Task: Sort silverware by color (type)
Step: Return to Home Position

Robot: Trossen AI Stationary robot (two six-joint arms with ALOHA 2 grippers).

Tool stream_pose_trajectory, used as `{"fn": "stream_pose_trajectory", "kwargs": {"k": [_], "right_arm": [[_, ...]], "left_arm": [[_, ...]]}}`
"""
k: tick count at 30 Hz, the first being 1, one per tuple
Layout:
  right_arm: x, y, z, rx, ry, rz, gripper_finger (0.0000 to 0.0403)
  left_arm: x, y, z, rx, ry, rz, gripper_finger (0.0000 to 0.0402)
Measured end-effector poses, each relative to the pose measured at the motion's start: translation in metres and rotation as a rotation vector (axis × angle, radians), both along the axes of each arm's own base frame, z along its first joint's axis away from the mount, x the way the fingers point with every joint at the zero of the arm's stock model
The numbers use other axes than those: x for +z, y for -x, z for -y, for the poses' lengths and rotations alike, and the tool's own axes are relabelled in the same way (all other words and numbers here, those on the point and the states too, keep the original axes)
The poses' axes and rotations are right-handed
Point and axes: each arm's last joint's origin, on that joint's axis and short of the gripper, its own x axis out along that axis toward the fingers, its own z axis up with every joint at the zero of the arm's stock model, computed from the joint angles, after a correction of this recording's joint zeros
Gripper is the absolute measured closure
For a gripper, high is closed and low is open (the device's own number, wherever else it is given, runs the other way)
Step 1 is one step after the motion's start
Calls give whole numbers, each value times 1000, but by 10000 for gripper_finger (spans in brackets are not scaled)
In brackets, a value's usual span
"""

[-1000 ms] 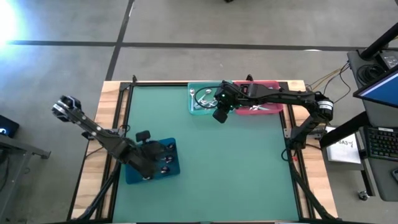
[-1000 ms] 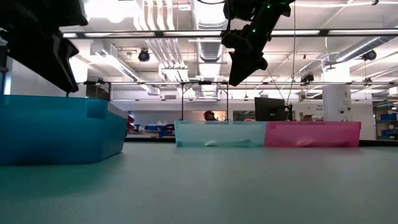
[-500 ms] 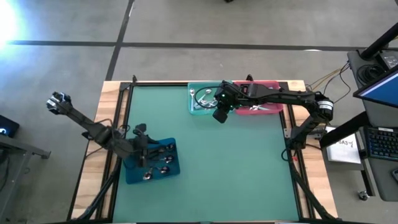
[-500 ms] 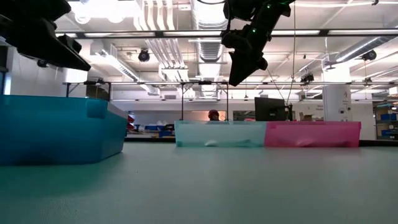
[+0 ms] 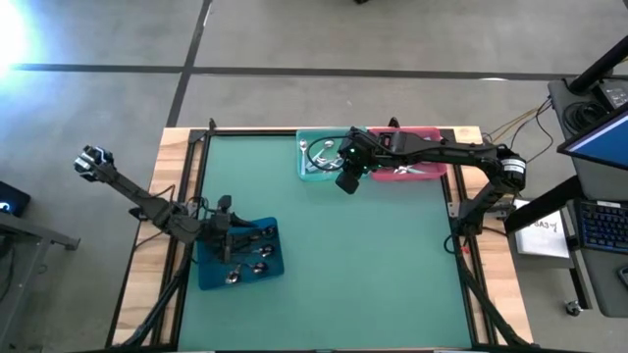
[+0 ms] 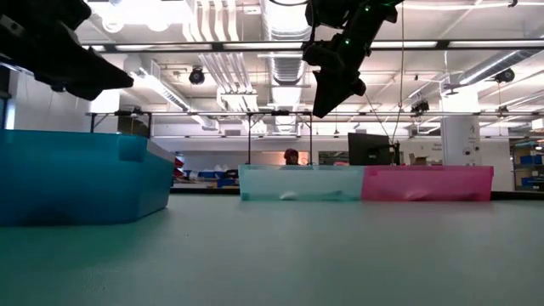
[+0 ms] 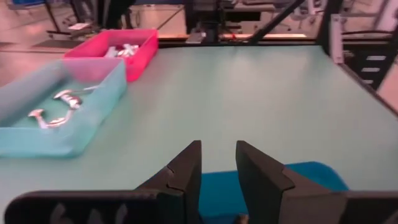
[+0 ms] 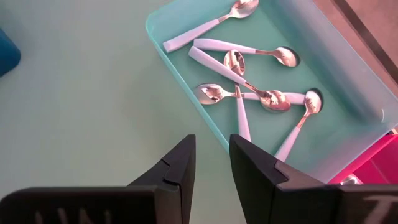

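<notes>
Left arm is seen folded low at the table's left edge, elbow thrust out past the wooden border, forearm angled in toward the left gripper (image 5: 224, 233), which is held well above the dark blue rectangular plastic bin (image 5: 208, 278). In its wrist view the left gripper (image 7: 217, 151) is shown with its two fingers parted by a narrow gap, nothing held between them. The dark metal spoons (image 5: 257, 253) are found lying in that bin, just ahead of and below the fingertips. Right arm is stretched long across the table's far side; the right gripper (image 5: 345, 180) is hung, pointing down, just beside the near wall of the mint-teal rectangular plastic bin (image 8: 292, 34), fingers likewise slightly apart and empty. The spoons with pale teal plastic handles (image 8: 239, 68) are piled in that bin just past the fingertips; the pink rectangular plastic bin (image 5: 433, 170) is set against it on the right arm's side, with shiny silver spoons (image 7: 124, 51) inside. Against a second earlier: the left gripper has been raised a little over the blue bin; the right arm is unmoved.
</notes>
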Motion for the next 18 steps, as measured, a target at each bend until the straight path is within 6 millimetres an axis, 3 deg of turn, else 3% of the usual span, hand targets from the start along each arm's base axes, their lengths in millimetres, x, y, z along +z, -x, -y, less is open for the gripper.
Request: {"fn": "stream_pose_trajectory", "kwargs": {"k": [11,18], "right_arm": [[0,0,0,0,0,0,314],[0,0,0,0,0,0,314]], "left_arm": [[-32,7,-9,14,77,145,318],[-25,5,-11,10,5,170,318]]}}
